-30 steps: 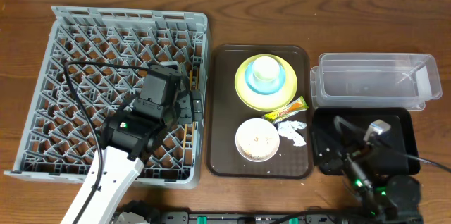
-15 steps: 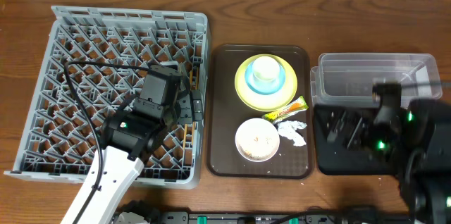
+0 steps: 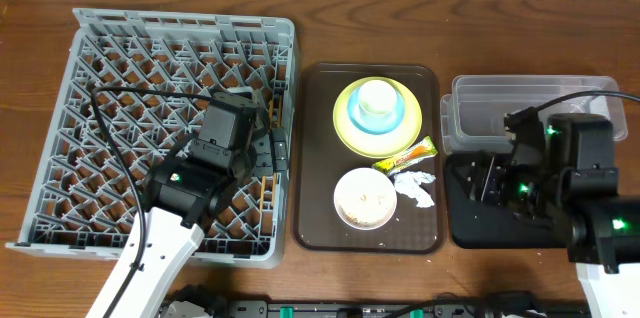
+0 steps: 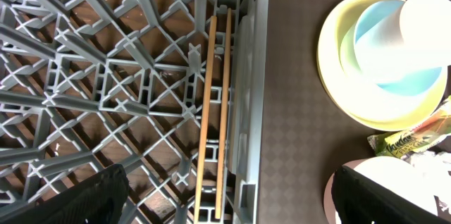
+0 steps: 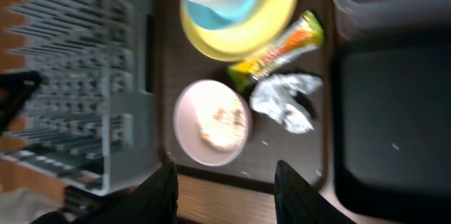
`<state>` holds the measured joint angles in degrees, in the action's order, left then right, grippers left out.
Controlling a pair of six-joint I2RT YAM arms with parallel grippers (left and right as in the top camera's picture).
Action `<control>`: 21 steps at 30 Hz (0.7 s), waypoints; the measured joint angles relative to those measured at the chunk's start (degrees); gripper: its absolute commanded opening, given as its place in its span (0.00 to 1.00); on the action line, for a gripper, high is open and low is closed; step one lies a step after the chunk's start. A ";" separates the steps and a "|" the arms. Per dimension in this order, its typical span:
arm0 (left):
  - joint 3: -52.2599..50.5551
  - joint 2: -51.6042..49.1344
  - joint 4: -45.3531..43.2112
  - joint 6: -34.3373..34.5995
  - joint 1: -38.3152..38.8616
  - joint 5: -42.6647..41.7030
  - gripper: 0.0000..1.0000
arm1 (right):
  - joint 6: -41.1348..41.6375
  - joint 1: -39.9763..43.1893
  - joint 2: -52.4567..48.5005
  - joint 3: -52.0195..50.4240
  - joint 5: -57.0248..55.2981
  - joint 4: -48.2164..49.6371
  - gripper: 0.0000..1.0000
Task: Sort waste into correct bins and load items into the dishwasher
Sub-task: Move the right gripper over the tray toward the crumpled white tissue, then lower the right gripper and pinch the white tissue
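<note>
My right arm has swung up from the table's near right corner and now hangs over the black tray (image 3: 462,233), while my left arm has not shifted. My right gripper (image 5: 224,171) points left toward the brown tray (image 3: 315,158). Its wrist view is blurred, but the fingers (image 5: 163,185) stand apart with nothing between them. My left gripper (image 4: 229,199) hovers over the rack (image 3: 150,58), near its right edge. Its fingers (image 4: 99,196) are spread wide and hold nothing.

The chopsticks (image 4: 215,111) lie side by side flat in the rack, in the row along the wall next to the brown tray, just ahead of my left fingertips.

On the near half of the brown tray sits the white bowl (image 3: 365,198) with rice (image 3: 366,194) in it. The napkin (image 3: 415,188) lies crumpled just to its right. The wrapper (image 3: 407,157) lies slantwise just beyond, touching the napkin and reaching to the rim of the plate (image 3: 346,130).

The plate takes up the far half of the brown tray. The blue bowl (image 3: 402,116) sits on it, and the cup (image 3: 377,98) stands in the bowl.

To the right, beyond the black tray and just beside it, stands the tub (image 3: 500,108).
</note>
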<state>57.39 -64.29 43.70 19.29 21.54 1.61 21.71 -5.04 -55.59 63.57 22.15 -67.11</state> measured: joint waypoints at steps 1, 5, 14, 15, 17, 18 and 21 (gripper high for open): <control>0.00 0.00 0.00 0.00 0.00 0.00 0.93 | -0.09 -0.63 -0.28 0.00 -1.01 -0.59 0.44; -0.02 0.00 0.00 0.00 0.00 0.00 0.93 | -0.42 -4.39 -1.55 0.00 -5.03 -2.73 0.45; 0.00 0.00 0.00 0.00 0.00 0.00 0.93 | 0.83 -18.08 -9.05 0.00 -15.50 -2.64 0.41; 0.00 0.00 0.00 0.00 0.00 0.00 0.93 | 1.36 -19.26 -9.97 0.00 -16.68 -2.62 0.40; 0.00 0.00 0.00 0.00 0.00 0.00 0.93 | 2.40 -22.01 -12.39 -0.02 -19.26 -2.21 0.32; 0.00 0.00 0.00 0.00 0.00 0.00 0.93 | 2.84 -23.12 -13.60 -0.02 -20.37 -1.86 0.30; 0.00 0.00 0.00 0.00 0.00 0.00 0.93 | 4.72 -26.34 -17.75 -0.02 -23.08 -0.61 0.26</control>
<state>57.39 -64.29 43.70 19.29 21.54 1.61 26.44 -31.38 -73.34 63.55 -0.93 -67.72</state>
